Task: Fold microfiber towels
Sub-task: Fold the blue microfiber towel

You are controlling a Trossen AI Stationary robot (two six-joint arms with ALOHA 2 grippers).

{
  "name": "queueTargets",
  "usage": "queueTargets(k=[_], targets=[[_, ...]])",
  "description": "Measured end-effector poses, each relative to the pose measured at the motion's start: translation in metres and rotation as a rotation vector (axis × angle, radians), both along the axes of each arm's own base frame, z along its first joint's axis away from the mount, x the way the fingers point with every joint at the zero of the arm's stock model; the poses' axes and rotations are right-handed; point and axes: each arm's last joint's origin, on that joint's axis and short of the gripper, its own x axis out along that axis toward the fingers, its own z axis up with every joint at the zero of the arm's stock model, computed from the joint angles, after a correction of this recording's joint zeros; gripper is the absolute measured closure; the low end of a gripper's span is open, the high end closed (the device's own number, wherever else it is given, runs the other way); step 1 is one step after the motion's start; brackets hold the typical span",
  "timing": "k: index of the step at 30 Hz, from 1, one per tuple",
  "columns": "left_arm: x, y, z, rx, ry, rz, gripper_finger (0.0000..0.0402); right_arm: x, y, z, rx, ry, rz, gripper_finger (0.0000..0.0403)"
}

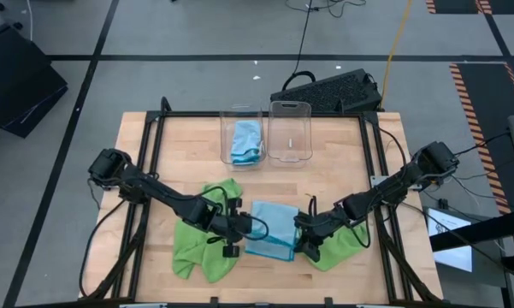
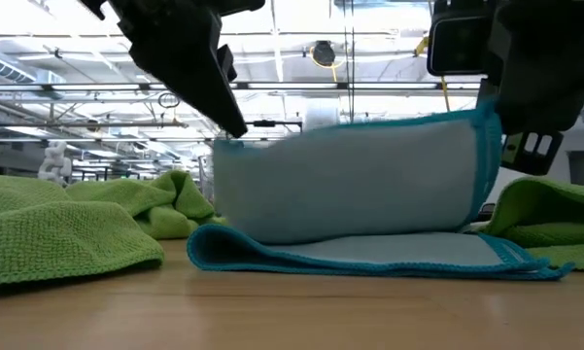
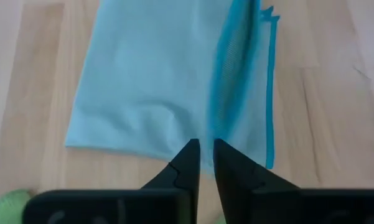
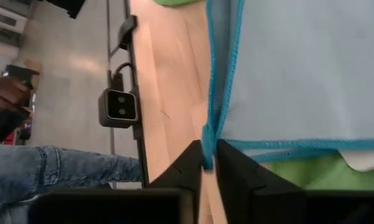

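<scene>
A light blue microfiber towel with brighter blue stitched edging [image 3: 168, 93] lies on the pale wooden tabletop [image 3: 336, 112]. The left gripper [image 3: 206, 155] pinches its near edge between two dark fingers [image 3: 188, 163].

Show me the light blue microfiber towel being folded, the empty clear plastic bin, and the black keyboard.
light blue microfiber towel [image 1: 272, 224]: high view, its flat middle.
empty clear plastic bin [image 1: 290, 133]: high view, its floor.
black keyboard [image 1: 329, 90]: high view, its keys.

Blue and green cloths on pale wood

The light blue towel [image 1: 272, 226] has a teal stitched edge; lime green towels [image 1: 203, 235] flank it; a blue cloth [image 1: 245, 139] sits in a clear bin [image 1: 241, 115]; the surface [image 1: 180, 150] is light wood grain; both claws are black.
</scene>
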Motion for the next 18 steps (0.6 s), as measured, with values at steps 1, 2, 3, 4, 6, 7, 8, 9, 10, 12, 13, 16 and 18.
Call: queueTargets(k=[1,2,3,4,6,7,8,9,10,12,13,16,18], targets=[[0.000,0.000,-0.001,-0.002,0.005,-0.001,0.0349,0.001,0.000,0.001,0.002,-0.011,0.002,0.0344],[0.000,0.000,-0.001,-0.008,0.007,-0.002,0.0346,0.001,0.000,0.001,0.005,-0.018,0.003,0.0327],[0.000,0.000,-0.001,-0.015,0.009,-0.005,0.0343,0.001,0.000,0.001,0.009,-0.016,-0.001,0.0308],[0.000,-0.001,-0.001,-0.025,0.010,-0.013,0.0340,0.001,0.000,0.001,0.012,-0.009,-0.006,0.0289],[0.000,-0.002,-0.001,-0.045,0.016,-0.025,0.0335,0.000,0.000,0.000,0.019,0.015,-0.018,0.0250],[0.000,-0.002,-0.001,-0.055,0.018,-0.028,0.0332,0.000,0.000,-0.001,0.022,0.026,-0.024,0.0232],[0.000,-0.002,0.000,-0.062,0.016,-0.024,0.0329,-0.001,0.000,-0.001,0.024,0.037,-0.030,0.0215],[0.000,-0.002,0.000,-0.075,0.015,-0.016,0.0326,-0.001,-0.001,-0.002,0.027,0.045,-0.034,0.0200],[0.001,-0.003,0.000,-0.093,0.016,-0.006,0.0323,-0.001,-0.001,-0.002,0.032,0.050,-0.039,0.0188],[0.001,-0.004,0.000,-0.152,0.025,0.020,0.0320,-0.002,-0.001,0.001,0.059,0.061,-0.060,0.0169],[0.002,-0.004,0.001,-0.191,0.026,0.028,0.0320,-0.002,-0.001,0.003,0.075,0.062,-0.071,0.0163],[0.005,-0.008,0.004,-0.291,0.005,0.029,0.0330,-0.002,-0.001,0.015,0.154,0.030,-0.110,0.0157],[0.007,-0.012,0.005,-0.316,-0.025,0.045,0.0340,-0.005,0.000,0.023,0.196,0.013,-0.144,0.0159]])
